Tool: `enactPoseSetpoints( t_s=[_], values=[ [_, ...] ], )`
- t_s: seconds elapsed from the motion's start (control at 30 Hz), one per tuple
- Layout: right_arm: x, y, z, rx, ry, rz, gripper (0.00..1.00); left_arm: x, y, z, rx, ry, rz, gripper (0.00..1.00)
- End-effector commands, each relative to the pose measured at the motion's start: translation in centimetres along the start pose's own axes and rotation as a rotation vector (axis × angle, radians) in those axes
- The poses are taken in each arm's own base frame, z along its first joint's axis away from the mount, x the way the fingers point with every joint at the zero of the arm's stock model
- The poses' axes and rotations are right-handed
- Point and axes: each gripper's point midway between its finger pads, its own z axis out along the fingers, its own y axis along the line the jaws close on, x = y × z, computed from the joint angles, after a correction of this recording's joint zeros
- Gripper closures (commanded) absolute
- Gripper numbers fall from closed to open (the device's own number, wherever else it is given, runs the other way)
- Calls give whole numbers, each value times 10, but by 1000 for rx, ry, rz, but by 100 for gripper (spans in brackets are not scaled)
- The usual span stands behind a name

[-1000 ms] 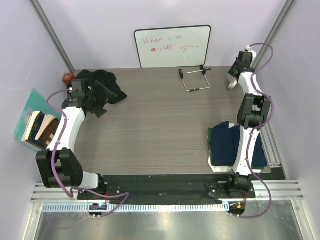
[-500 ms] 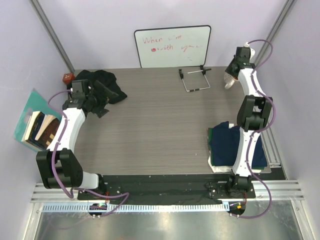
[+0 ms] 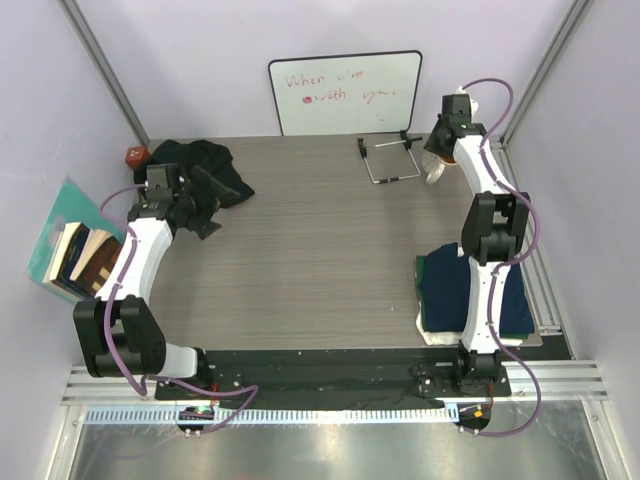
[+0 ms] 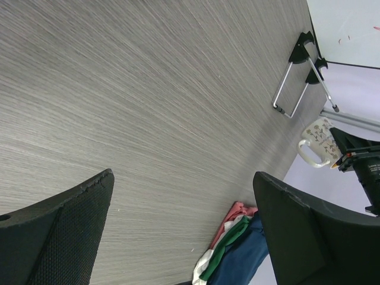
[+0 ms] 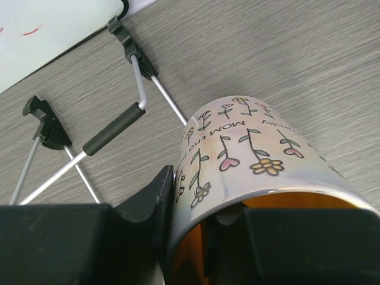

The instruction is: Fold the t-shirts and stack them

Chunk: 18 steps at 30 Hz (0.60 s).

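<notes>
A crumpled black t-shirt (image 3: 205, 163) lies at the back left of the table. My left gripper (image 3: 210, 203) is open and empty just in front of it; its fingers (image 4: 59, 237) frame bare tabletop in the left wrist view. A stack of folded navy, green, white and pink shirts (image 3: 468, 290) sits at the front right and also shows in the left wrist view (image 4: 237, 252). My right gripper (image 3: 440, 155) is at the back right, shut on the rim of a flower-printed mug (image 5: 261, 154), one finger inside and one outside, held above the table.
A whiteboard (image 3: 345, 92) leans on the back wall, with its wire stand (image 3: 390, 160) lying just left of the mug. Books (image 3: 75, 255) stand off the table's left edge. A small red object (image 3: 133, 155) sits in the back left corner.
My right gripper has carried the mug leftward from the back right corner toward the wire stand. The left arm has barely moved.
</notes>
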Motion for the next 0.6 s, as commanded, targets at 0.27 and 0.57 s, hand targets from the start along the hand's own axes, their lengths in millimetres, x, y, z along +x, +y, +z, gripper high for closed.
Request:
enactPoseSetpoints(
  t_s=[0.27, 0.57],
  values=[
    [-88, 7, -46, 29, -198, -4, 99, 0, -10, -3, 50, -10, -4, 0],
    [-71, 1, -14, 52, -172, -29, 99, -1, -6, -3, 34, -17, -12, 0]
  ],
)
